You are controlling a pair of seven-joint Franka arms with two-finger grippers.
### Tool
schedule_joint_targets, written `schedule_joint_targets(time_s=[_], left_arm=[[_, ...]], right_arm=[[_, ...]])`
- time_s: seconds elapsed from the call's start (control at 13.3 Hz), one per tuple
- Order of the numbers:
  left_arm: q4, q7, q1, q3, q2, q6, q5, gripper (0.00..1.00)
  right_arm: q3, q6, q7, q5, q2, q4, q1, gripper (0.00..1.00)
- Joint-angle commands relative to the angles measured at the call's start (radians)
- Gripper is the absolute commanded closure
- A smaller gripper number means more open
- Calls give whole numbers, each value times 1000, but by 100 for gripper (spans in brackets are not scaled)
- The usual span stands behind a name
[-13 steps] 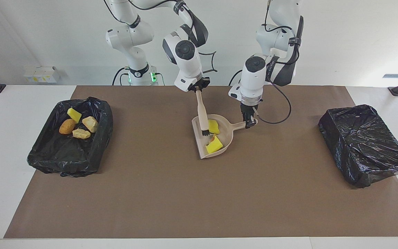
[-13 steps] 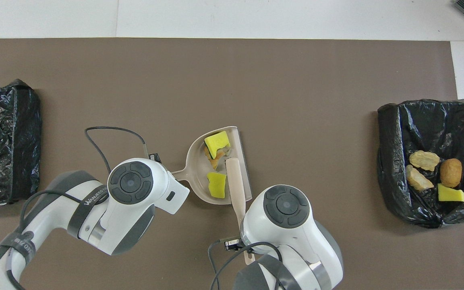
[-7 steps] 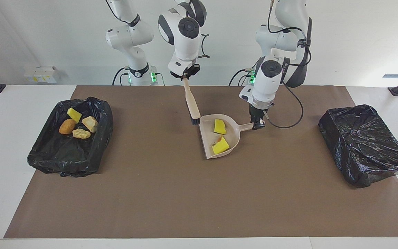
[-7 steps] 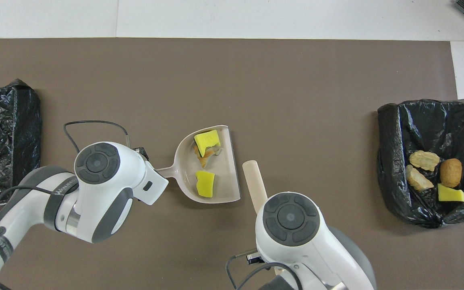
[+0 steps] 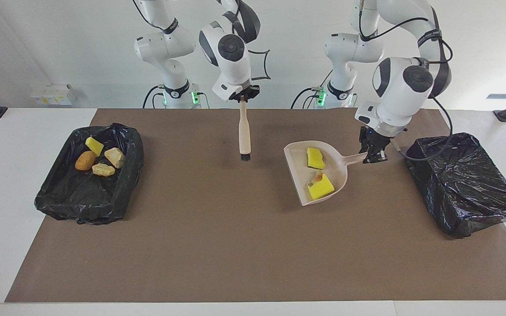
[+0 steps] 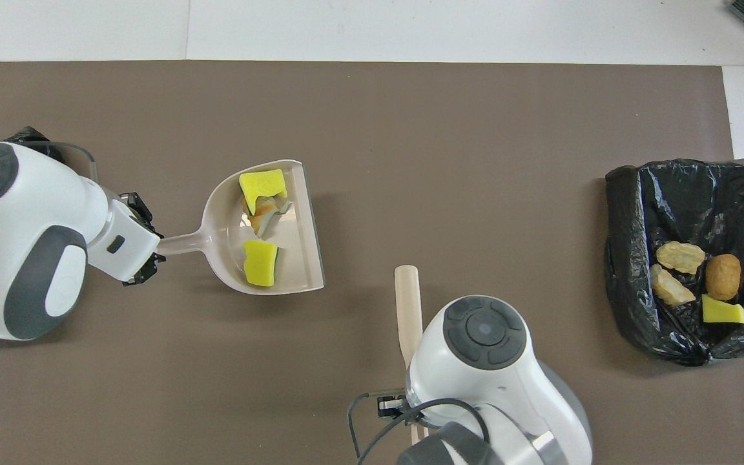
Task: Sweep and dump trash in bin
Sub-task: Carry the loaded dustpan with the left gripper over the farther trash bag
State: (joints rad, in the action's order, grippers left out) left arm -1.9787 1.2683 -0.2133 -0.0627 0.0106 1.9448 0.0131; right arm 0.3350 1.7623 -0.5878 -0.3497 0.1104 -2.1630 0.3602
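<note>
My left gripper (image 5: 372,154) is shut on the handle of the beige dustpan (image 5: 336,169) and holds it a little above the mat, between the table's middle and the black bin (image 5: 464,184) at the left arm's end. In the pan lie two yellow sponge chunks (image 5: 315,158) (image 5: 320,188) and an orange-brown lump (image 5: 317,177). In the overhead view the pan (image 6: 301,258) holds the same scraps (image 6: 262,184). My right gripper (image 5: 243,95) is shut on the beige brush (image 5: 244,131), which hangs bristles down over the mat's middle.
A black-lined bin (image 5: 59,197) at the right arm's end holds several scraps (image 5: 103,170), yellow and tan; it also shows in the overhead view (image 6: 624,258). The bin at the left arm's end shows only black plastic. A brown mat (image 5: 235,245) covers the table.
The brush came up out of the dustpan and now hangs apart from it. My left gripper lifted the dustpan and carried it toward the bin at the left arm's end.
</note>
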Motion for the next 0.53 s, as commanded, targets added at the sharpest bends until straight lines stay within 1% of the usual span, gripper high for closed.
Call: schedule_joint_targets(time_s=[0.0,0.15,0.23,0.38,0.45], left_arm=[[104,84,101,9,26,-84,18,100],[155,181,173,9,54,-116,16,100],[169,221,220,9,60,-121,16,100],[173,305,302,8,62,-124,16,100],[173,368,346,8,62,-121,16,100]], right_arm=[[4,107,-92,-22,-47,-21,64,100],[5,150,-107,-22,-70,-32,88,100],[4,158,-90,-20,-72,-55,101,100],[4,218,-58,-15,-78,-101,117,100],[4,221,-58,-12,-81,-104,118,100]])
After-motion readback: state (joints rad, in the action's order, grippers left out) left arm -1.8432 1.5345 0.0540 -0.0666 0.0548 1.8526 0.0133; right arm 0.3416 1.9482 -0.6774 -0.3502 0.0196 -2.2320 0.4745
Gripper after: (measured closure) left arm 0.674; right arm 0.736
